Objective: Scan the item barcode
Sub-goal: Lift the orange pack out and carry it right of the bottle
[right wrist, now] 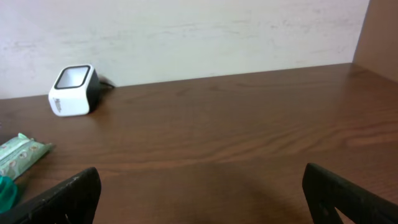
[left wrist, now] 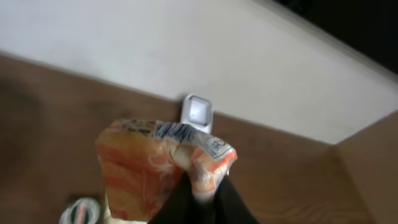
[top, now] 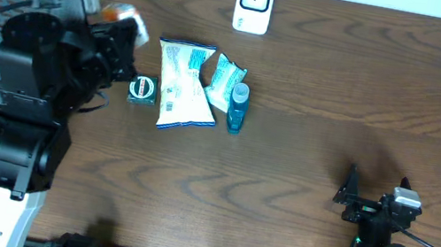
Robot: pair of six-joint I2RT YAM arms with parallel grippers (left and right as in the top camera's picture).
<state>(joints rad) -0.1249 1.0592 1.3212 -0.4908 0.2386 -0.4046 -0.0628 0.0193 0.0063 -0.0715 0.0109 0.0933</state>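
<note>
Left hand (left wrist: 200, 190) is clenched on the orange snack packet (left wrist: 149, 163), held up off the surface (top: 305, 156) at far left. To do it well, carry it toward the white scanner (top: 254, 3) and face the barcode side flat to its window. Barcode not visible; packet's lower edge is cut off, and overhead the arm hides most of it. Right hand (right wrist: 202, 193) is released, idle at far right.

Mock shop checkout: barcode scanner (top: 254, 3), packaged snacks (top: 186, 85) on a wooden table (top: 341, 99).
</note>
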